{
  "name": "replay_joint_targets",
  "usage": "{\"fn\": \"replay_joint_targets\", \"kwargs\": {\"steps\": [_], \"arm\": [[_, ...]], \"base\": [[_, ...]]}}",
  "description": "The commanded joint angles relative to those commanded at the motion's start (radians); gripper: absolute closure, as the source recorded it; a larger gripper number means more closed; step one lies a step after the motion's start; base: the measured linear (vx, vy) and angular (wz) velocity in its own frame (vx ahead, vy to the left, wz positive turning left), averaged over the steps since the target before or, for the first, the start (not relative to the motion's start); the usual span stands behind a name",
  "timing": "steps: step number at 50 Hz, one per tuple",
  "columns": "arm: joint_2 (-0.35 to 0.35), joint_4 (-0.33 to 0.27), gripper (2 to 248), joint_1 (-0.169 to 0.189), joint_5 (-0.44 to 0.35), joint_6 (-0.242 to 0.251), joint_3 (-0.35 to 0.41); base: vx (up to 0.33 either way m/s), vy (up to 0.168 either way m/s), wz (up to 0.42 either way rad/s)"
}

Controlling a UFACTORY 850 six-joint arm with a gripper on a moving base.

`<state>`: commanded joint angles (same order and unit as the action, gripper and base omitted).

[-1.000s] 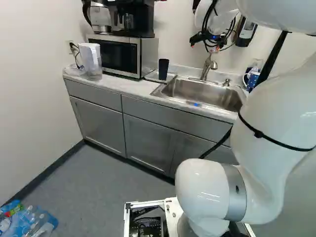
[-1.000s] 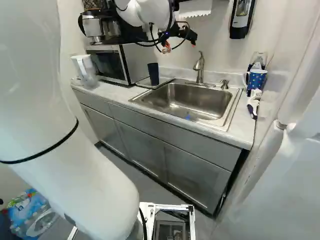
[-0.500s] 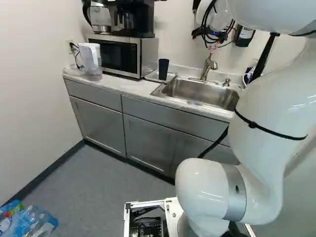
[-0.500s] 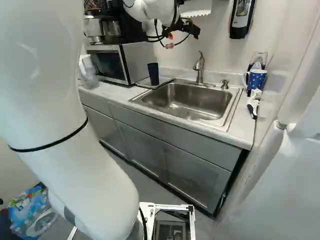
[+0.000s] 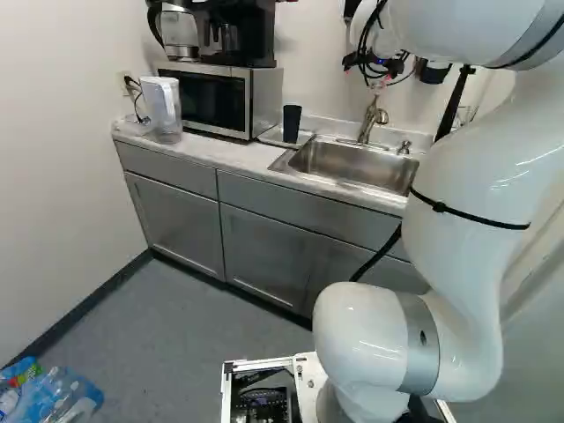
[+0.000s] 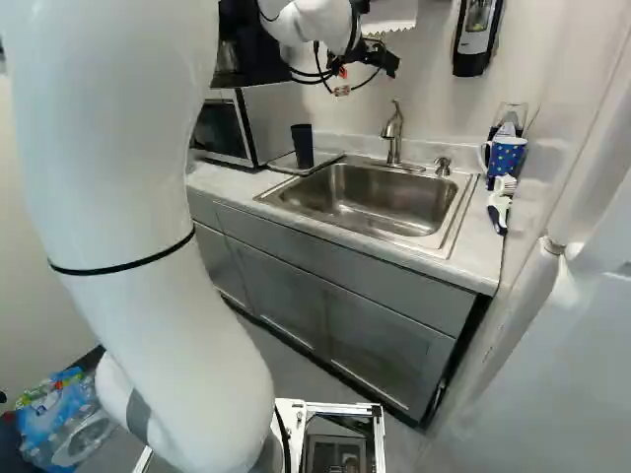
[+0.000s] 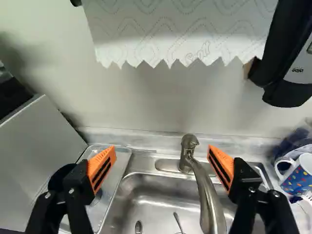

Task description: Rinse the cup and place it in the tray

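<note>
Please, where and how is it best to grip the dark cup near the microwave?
Probably round its upper body, with the gripper coming from the sink side: the dark cup stands upright, widens toward the top and shows no handle, and the microwave is close on its other side.

The robot arm [image 5: 467,300] is glossy white, with a grey band [image 5: 419,344], black strap [image 5: 439,207], looping black cables [image 5: 363,44], and black fingers [image 7: 78,183] with black-striped orange pads [image 7: 103,161].
</note>
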<state>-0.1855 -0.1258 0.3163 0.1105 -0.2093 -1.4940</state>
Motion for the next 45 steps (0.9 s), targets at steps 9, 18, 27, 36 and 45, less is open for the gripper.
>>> {"fn": "replay_joint_targets", "kwargs": {"steps": [9,18,27,36,45], "arm": [[-0.039,0.000,3,-0.002,0.000,0.000,-0.025],[-0.079,0.000,3,-0.004,-0.004,0.000,-0.051],[-0.125,0.000,3,-0.004,-0.020,0.000,-0.095],[-0.172,0.000,3,-0.003,-0.039,0.000,-0.150],[-0.217,0.000,3,-0.001,-0.043,0.000,-0.203]], "base": [[0.000,0.000,0.000],[0.000,0.000,0.000],[0.000,0.000,0.000],[0.000,0.000,0.000],[0.000,0.000,0.000]]}}
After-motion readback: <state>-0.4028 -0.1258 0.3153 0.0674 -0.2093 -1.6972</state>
